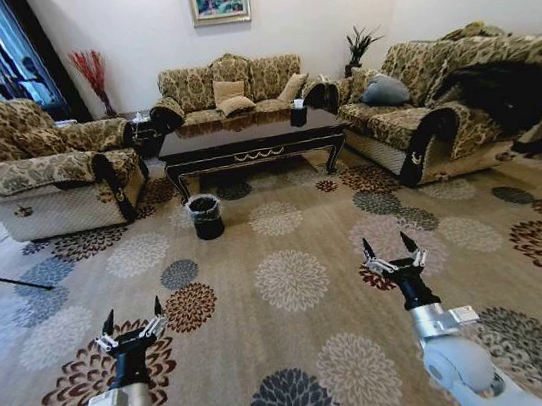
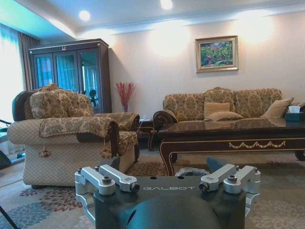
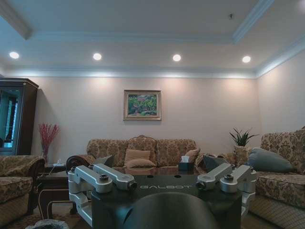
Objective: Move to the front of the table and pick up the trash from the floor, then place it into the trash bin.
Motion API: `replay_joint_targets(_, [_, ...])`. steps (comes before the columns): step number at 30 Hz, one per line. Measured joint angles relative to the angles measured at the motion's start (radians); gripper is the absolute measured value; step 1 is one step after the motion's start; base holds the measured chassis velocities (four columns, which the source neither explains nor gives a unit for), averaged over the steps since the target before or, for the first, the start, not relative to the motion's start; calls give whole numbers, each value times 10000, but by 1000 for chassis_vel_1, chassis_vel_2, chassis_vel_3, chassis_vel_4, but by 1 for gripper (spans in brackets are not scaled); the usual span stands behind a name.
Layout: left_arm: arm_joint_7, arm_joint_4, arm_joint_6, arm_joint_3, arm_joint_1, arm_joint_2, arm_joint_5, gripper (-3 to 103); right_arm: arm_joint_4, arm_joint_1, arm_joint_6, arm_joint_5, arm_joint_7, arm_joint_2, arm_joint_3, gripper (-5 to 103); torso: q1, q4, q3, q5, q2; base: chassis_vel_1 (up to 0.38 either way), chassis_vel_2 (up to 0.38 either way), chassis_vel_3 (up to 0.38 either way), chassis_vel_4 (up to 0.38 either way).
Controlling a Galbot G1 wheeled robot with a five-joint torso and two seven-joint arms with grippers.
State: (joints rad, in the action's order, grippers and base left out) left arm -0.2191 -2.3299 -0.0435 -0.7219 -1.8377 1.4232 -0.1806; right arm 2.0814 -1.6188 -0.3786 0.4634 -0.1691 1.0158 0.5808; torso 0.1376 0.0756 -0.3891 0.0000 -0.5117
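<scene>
Your two arms reach forward low over the floor (image 1: 292, 281), each ending in a released pincer with black fingertips spread and pointing ahead: the left pincer (image 1: 132, 323), the right pincer (image 1: 391, 251). Well ahead of both, between them, the trash bin (image 1: 206, 215) stands on the carpet just before the worktop (image 1: 249, 135). You cannot make out any trash.

Flower-medallion carpet floor (image 1: 292, 281), with the black lined trash bin (image 1: 206, 216) just before the dark coffee table (image 1: 250, 137)
</scene>
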Motion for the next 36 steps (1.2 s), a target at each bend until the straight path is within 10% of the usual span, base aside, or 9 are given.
replay_joint_targets(36, [1,0,0,0,0,0,0,100,0,0,0,0,-1,0,0,100,625,0,-931,0,-1557,0,0,0,0])
